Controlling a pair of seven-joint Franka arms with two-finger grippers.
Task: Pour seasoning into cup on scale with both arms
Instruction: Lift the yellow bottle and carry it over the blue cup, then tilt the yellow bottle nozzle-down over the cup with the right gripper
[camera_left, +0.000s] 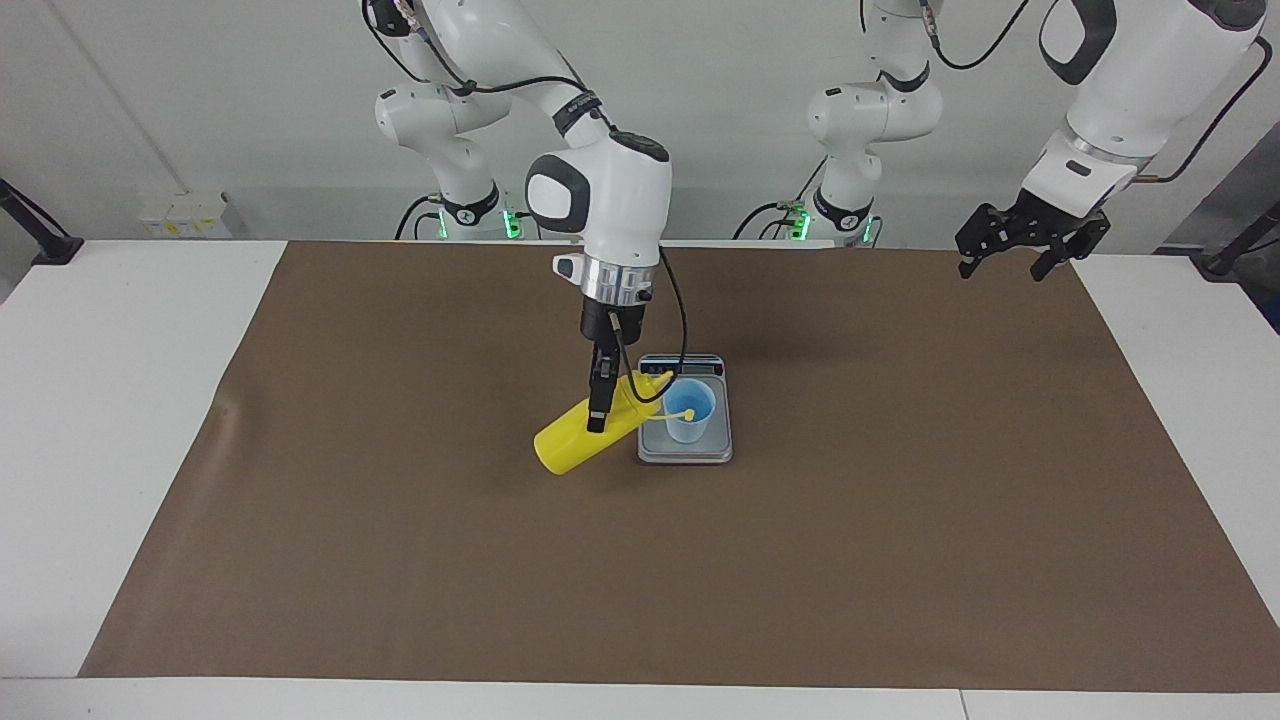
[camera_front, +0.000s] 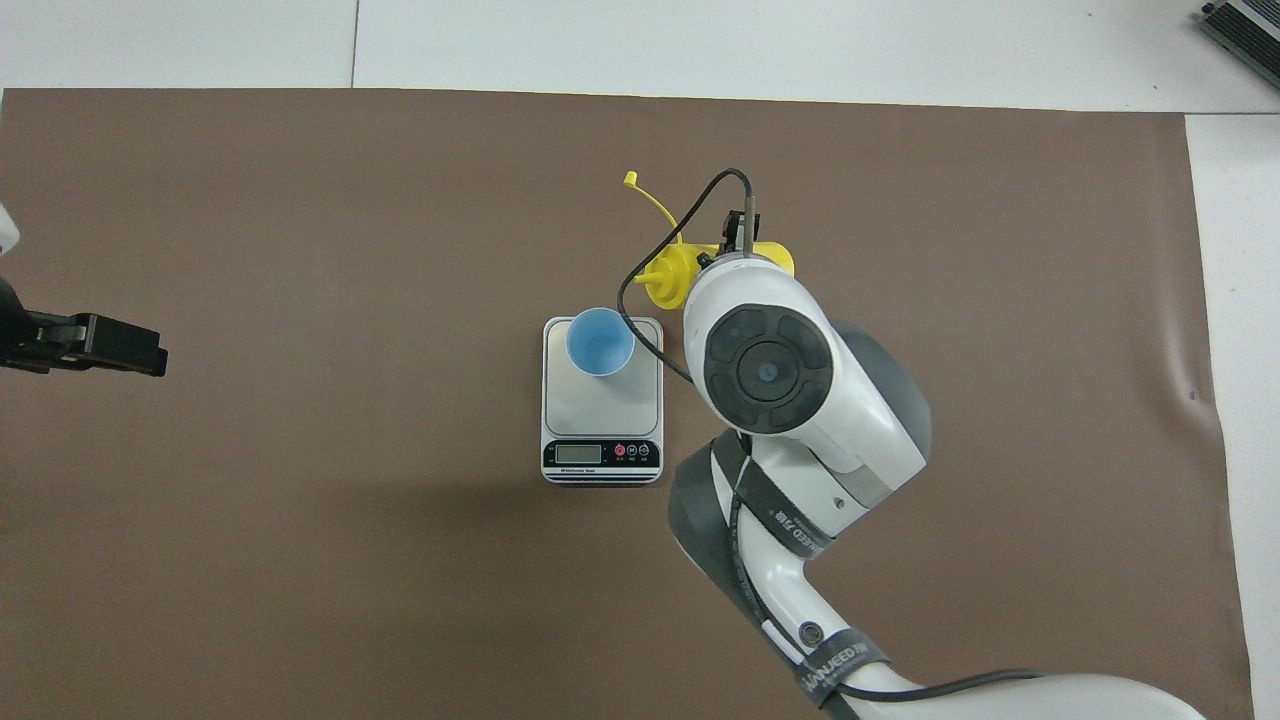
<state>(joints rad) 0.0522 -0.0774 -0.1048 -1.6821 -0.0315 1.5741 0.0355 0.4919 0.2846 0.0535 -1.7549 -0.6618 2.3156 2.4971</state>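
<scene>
Two arms: right arm reached to mid-table, left arm waited at its own end
Right gripper (camera_left: 598, 405): clamped tight on the bottle's body, pointing straight down
Bottle (camera_left: 572, 438): yellow, held tilted, base low over the mat, nozzle raised toward the cup's rim
Cap tether: its small tip hung over the cup's mouth in the facing view
Cup (camera_left: 689, 410): light blue, upright on the scale, at the end away from the display
Scale (camera_left: 685, 450): mid-mat, display end nearest the robots
Left gripper (camera_left: 1017, 243): fingers spread wide, holding nothing, over the mat's corner near its base
Mat (camera_left: 900, 560): brown, bare all round the scale, wide free room toward the left arm's end
Edges: white table (camera_left: 120, 400) showed past the mat at both ends
Overhead view: right arm's wrist hid its gripper and most of the bottle (camera_front: 680, 275); the scale's display (camera_front: 578, 454) was plain
Facing view: grip and tilt showed clearly
</scene>
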